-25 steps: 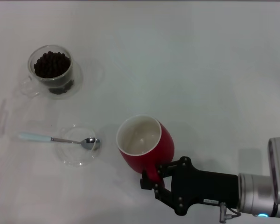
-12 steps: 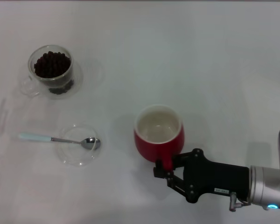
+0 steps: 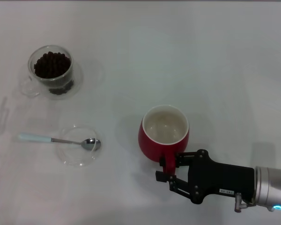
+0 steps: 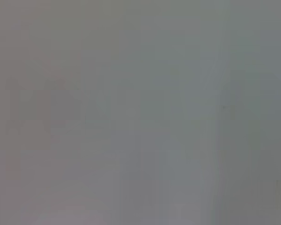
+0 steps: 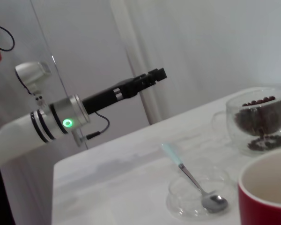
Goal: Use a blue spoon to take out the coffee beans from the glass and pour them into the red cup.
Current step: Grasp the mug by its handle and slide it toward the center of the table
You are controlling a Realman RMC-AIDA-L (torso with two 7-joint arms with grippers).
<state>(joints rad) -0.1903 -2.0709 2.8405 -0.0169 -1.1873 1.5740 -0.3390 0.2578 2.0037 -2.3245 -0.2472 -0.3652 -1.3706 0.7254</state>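
Note:
The red cup (image 3: 164, 133) stands upright right of the table's middle, its cream inside empty; it also shows in the right wrist view (image 5: 267, 197). My right gripper (image 3: 163, 168) is opening around its handle at the near side. The blue spoon (image 3: 61, 140) lies with its metal bowl in a shallow glass dish (image 3: 72, 157), handle pointing left; it also shows in the right wrist view (image 5: 189, 176). The glass (image 3: 54, 86) with coffee beans (image 3: 51, 64) stands at the far left, and in the right wrist view (image 5: 234, 115). My left gripper (image 5: 158, 73) hangs raised off the table's side.
The white table (image 3: 201, 61) stretches bare behind and to the right of the red cup. The shallow glass dish (image 5: 178, 206) sits between the glass and the cup. The left wrist view shows only flat grey.
My right gripper stood the tilted red cup upright and carried it to the right, away from the dish. The spoon, dish and glass have not moved.

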